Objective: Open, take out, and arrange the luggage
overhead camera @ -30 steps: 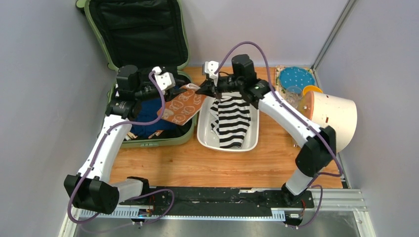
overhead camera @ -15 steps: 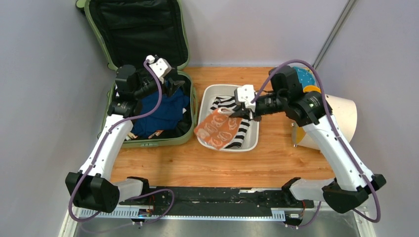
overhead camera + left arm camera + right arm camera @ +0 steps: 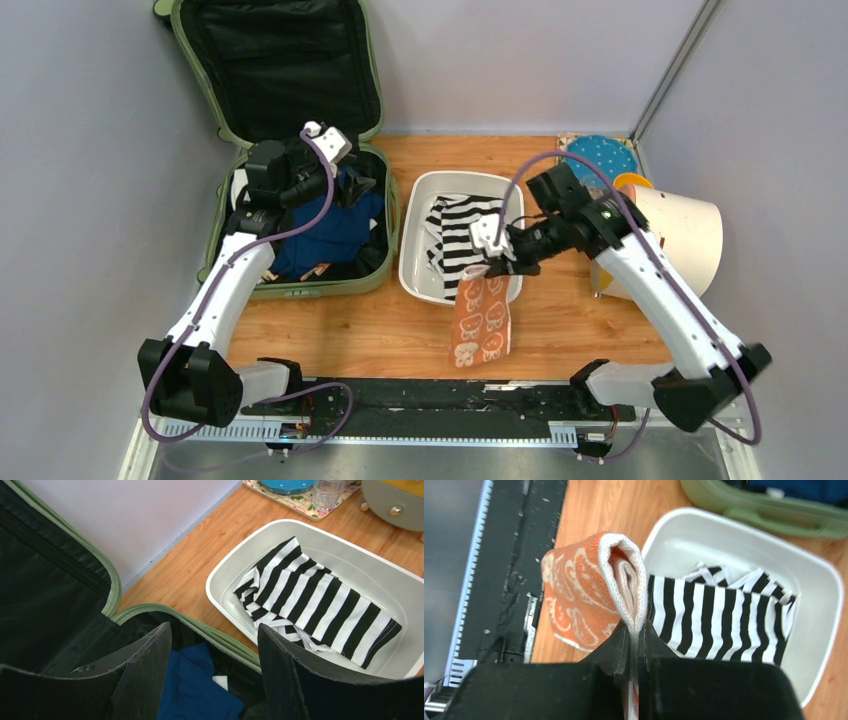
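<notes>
From the top view, the luggage sits at the far left of the desk with its lid thrown open and leaning up against the back wall, black lining showing. Its base lies flat, and a blue garment is heaped inside it. The left fingers hang over the far right part of that base, above the blue garment. Just right of the luggage stands a white tub with a black-and-white striped garment in it. The right fingers are over the tub's near rim, pinching the top of an orange patterned cloth. The cloth hangs down in front of the tub toward the desk's near edge; whether its lower end touches the desk cannot be told. A cream cylinder lies at the right edge, with a blue plate behind it. In the left wrist view the left fingers are spread wide with nothing between them. Through the gap show the luggage's green rim and the blue garment, with the tub and the striped garment beyond. A clear glass stands on a floral tray at the far edge. In the right wrist view the right fingers are pressed together on a folded edge of the orange cloth. It bulges above them, beside the tub and the striped garment.
</notes>
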You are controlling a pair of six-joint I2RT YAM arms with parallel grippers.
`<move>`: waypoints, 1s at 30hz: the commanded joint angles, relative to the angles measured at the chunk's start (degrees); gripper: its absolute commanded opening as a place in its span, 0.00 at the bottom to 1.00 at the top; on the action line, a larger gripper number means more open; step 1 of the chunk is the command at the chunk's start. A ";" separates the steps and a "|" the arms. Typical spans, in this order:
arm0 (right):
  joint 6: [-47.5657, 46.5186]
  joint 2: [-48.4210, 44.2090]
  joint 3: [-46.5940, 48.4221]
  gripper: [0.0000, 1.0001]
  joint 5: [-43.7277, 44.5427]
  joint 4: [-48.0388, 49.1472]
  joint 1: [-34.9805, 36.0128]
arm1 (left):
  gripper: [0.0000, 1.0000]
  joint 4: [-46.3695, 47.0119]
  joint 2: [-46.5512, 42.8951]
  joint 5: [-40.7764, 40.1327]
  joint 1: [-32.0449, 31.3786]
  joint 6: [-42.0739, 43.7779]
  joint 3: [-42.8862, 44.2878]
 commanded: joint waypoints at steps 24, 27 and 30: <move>2.05 50.39 31.13 0.02 8.89 11.01 -9.20 | 0.74 -23.14 7.58 -7.91 1.34 10.21 6.75; 5.65 52.33 31.22 0.09 11.62 14.89 -9.11 | 0.74 -27.45 11.36 -7.73 3.62 9.26 9.92; 9.87 52.96 31.83 0.42 13.56 17.35 -9.11 | 0.74 -30.88 15.14 -8.08 6.25 8.02 12.82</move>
